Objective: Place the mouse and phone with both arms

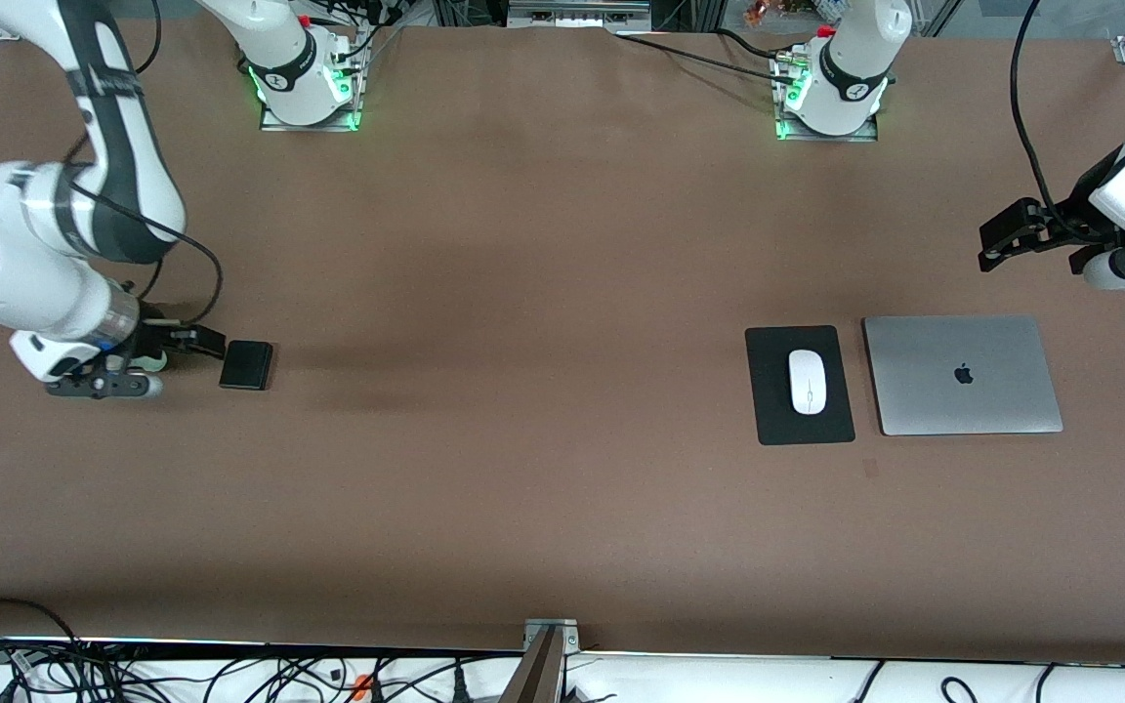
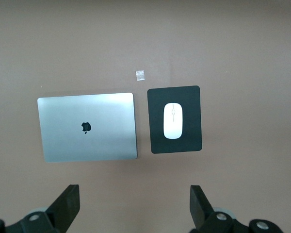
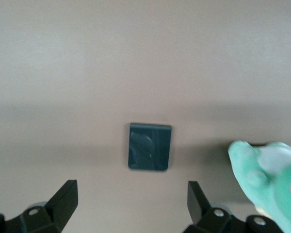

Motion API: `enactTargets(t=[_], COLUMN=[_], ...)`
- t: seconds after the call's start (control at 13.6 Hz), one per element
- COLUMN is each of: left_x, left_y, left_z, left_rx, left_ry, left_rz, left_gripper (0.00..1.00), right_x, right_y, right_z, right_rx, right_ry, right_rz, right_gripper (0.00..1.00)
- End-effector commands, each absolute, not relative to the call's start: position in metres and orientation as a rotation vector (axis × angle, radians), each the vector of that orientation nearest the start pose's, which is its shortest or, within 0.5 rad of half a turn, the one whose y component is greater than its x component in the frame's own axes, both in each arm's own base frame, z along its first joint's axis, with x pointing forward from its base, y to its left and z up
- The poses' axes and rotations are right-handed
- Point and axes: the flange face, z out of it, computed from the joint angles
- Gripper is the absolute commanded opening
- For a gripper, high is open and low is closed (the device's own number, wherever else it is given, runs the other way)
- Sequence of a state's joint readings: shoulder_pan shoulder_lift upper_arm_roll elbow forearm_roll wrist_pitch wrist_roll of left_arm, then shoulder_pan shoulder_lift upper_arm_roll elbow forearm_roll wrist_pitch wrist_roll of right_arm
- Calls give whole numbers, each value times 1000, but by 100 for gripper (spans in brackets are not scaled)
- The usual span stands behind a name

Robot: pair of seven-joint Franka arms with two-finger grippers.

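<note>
**A:** Item one?

**B:** The mouse (image 1: 808, 381): small white oval, smooth and glossy, thin grey line down its middle. Long axis runs from the base edge of the table (image 1: 543, 293) toward the front-camera edge. It lies flat on the mouse pad (image 1: 768, 410), roughly centred, toward the left arm's end of the table.

**A:** The pad itself?

**B:** Flat matte black rectangle with rounded corners, its long axis parallel to the mouse's. Just beside it, nearer the left arm's end edge, lies a closed laptop (image 1: 962, 375): brushed silver metal, dark apple logo on the lid. The two are apart, with a narrow strip of brown table between them.

**A:** Item two?

**B:** The phone (image 1: 246, 365): small black slab, rounded corners, faintly reflective face in the right wrist view (image 3: 150, 146). It lies flat on the bare table toward the right arm's end, its long axis running roughly base edge to front-camera edge, slightly skewed.

**A:** Grippers?

**B:** Right gripper (image 1: 193, 342): well above the table, just beside the phone on the side toward the right arm's end edge; fingers spread, grasping nothing. A mint-green soft object (image 3: 269, 174) shows in its wrist view. Left gripper (image 1: 1002, 239): in the air over the table near the left arm's end edge; fingers (image 2: 68, 204) spread wide, empty, with laptop and mouse pad in its wrist view.
</note>
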State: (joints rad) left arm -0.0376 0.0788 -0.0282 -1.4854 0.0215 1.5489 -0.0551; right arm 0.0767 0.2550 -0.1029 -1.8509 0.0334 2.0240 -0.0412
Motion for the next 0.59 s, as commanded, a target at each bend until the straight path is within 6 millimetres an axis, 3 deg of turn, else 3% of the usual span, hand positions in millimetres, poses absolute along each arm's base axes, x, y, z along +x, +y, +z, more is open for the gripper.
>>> enactTargets(t=[0.0, 0.15, 0.37, 0.51], left_x=[579, 578, 579, 579], left_y=[-35, -35, -34, -34], left_z=[624, 623, 623, 623], left_rx=[-3139, -3139, -3139, -3139], left_ry=[17, 17, 14, 14], left_rz=[9, 12, 12, 12], left_gripper=[100, 100, 100, 100], right_x=[608, 601, 574, 563], right_y=[-15, -16, -7, 3], right_z=[445, 487, 547, 563], right_rx=[-3116, -3114, -3113, -3117], right_ry=[-17, -14, -8, 30], right_rz=[174, 148, 85, 108], right_gripper=[100, 100, 100, 100])
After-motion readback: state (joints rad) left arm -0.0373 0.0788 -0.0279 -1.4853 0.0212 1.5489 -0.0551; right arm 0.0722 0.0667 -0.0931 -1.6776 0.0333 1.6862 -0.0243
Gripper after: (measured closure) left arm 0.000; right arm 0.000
